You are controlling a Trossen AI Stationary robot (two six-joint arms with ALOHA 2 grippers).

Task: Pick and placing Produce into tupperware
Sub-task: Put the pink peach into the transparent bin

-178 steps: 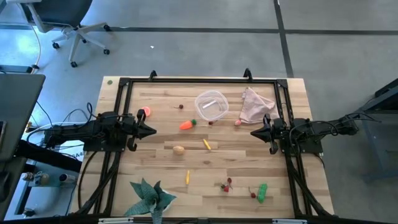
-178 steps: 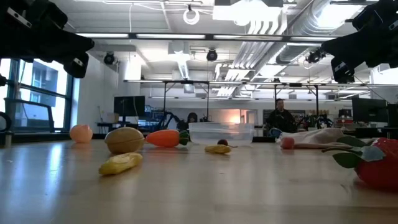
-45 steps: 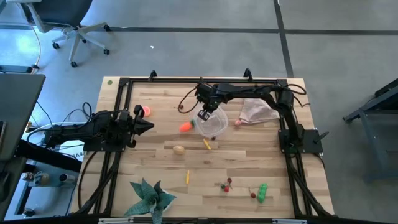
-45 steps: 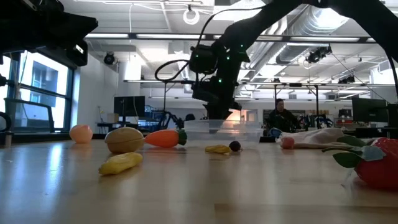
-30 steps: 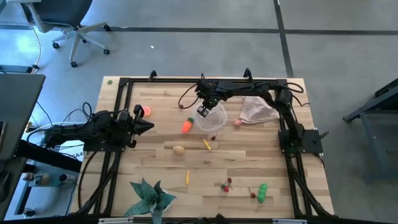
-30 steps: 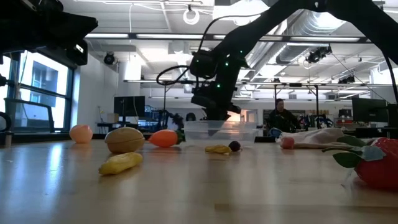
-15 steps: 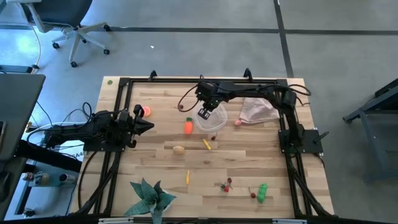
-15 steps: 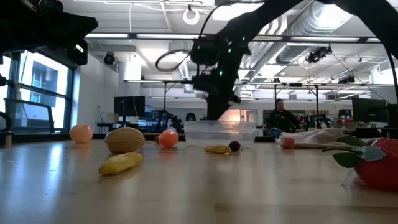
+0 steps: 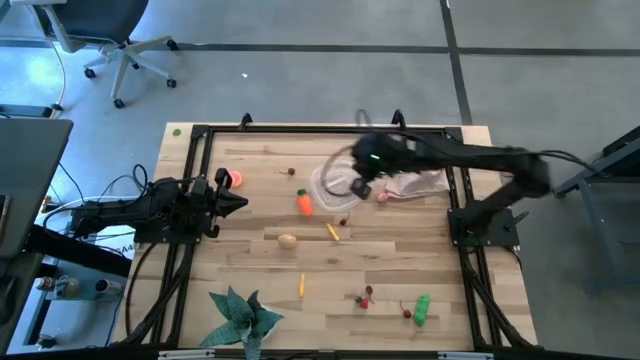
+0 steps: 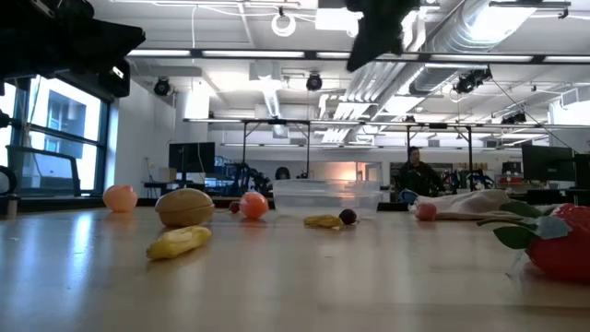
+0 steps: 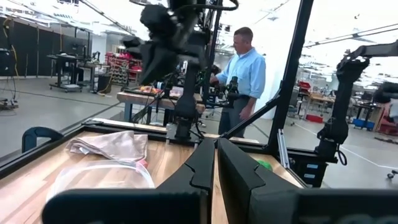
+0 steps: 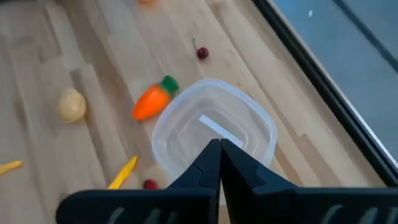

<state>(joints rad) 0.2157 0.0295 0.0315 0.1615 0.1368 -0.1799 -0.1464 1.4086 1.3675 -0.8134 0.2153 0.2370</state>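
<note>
From above, my right gripper (image 9: pixel 362 186) hangs over the clear tupperware (image 9: pixel 333 187), the orange carrot (image 9: pixel 304 203) just beside it. Low view: tupperware (image 10: pixel 328 196) on the table. Wrist views show both pairs of fingers pressed together, empty; left gripper (image 9: pixel 236 205) waits at the table's left side.

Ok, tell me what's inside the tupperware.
No produce shows inside the tupperware, only a pale strip at its bottom. The right hand, shut, covers the near edge.
</note>
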